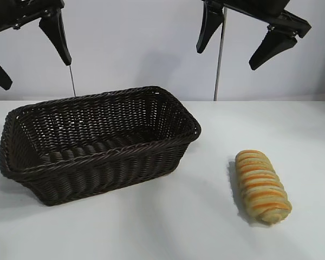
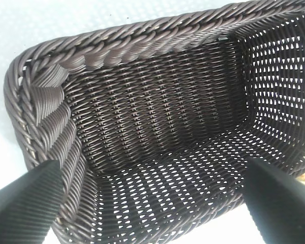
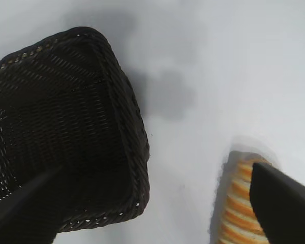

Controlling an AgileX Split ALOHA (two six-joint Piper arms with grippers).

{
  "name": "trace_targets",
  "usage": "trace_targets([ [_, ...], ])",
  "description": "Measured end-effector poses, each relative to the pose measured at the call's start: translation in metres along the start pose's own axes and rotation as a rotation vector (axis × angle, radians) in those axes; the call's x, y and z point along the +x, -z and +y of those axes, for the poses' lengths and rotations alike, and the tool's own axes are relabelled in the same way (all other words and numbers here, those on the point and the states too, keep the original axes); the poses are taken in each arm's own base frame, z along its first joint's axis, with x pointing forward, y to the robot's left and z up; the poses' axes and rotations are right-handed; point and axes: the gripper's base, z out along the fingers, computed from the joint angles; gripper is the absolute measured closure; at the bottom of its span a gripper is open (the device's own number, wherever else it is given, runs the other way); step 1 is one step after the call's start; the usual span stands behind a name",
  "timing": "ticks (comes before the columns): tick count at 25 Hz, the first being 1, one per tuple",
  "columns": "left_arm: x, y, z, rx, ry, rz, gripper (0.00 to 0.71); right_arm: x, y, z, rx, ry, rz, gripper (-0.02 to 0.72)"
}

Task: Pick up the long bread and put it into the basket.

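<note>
The long bread, tan-yellow with orange-brown cross stripes, lies on the white table at the right front, apart from the basket. The dark brown woven basket stands left of centre with nothing inside it. My right gripper hangs open high above the table, behind the bread; its wrist view shows the bread partly behind one finger and the basket's corner. My left gripper hangs open high over the basket's left end and looks down into the basket.
The white table spreads round both things, with open surface between basket and bread and in front of them. Two thin upright rods stand at the back against the pale wall.
</note>
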Motion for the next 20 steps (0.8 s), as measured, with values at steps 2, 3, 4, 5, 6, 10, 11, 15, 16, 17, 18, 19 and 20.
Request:
trace_targets([
  [2,0.0000,0.0000,0.0000,0.000,0.000,0.000,0.016,0.0000,0.0000,0.0000,0.000,0.000,0.000,0.008],
  [3,0.0000,0.0000,0.0000,0.000,0.000,0.000,0.016,0.0000,0.0000,0.0000,0.000,0.000,0.000,0.008],
  [4,0.0000,0.0000,0.0000,0.000,0.000,0.000,0.016,0.0000,0.0000,0.0000,0.000,0.000,0.000,0.008],
  [5,0.0000,0.0000,0.0000,0.000,0.000,0.000,0.016,0.0000,0.0000,0.0000,0.000,0.000,0.000,0.008],
  [6,0.0000,0.0000,0.0000,0.000,0.000,0.000,0.016,0.0000,0.0000,0.0000,0.000,0.000,0.000,0.008],
  [10,0.0000,0.0000,0.0000,0.000,0.000,0.000,0.016,0.0000,0.0000,0.0000,0.000,0.000,0.000,0.008],
  [11,0.0000,0.0000,0.0000,0.000,0.000,0.000,0.016,0.0000,0.0000,0.0000,0.000,0.000,0.000,0.008],
  [15,0.0000,0.0000,0.0000,0.000,0.000,0.000,0.016,0.0000,0.0000,0.0000,0.000,0.000,0.000,0.008],
  [16,0.0000,0.0000,0.0000,0.000,0.000,0.000,0.016,0.0000,0.0000,0.0000,0.000,0.000,0.000,0.008],
  [17,0.0000,0.0000,0.0000,0.000,0.000,0.000,0.016,0.0000,0.0000,0.0000,0.000,0.000,0.000,0.008],
  [18,-0.0001,0.0000,0.0000,0.000,0.000,-0.001,0.016,0.0000,0.0000,0.0000,0.000,0.000,0.000,0.008],
  [19,-0.0004,0.0000,-0.0001,0.001,0.000,-0.005,0.016,0.0000,0.0000,0.0000,0.000,0.000,0.000,0.008],
  [20,-0.0016,0.0000,-0.0003,0.004,0.000,-0.018,0.016,0.0000,0.0000,0.0000,0.000,0.000,0.000,0.008],
])
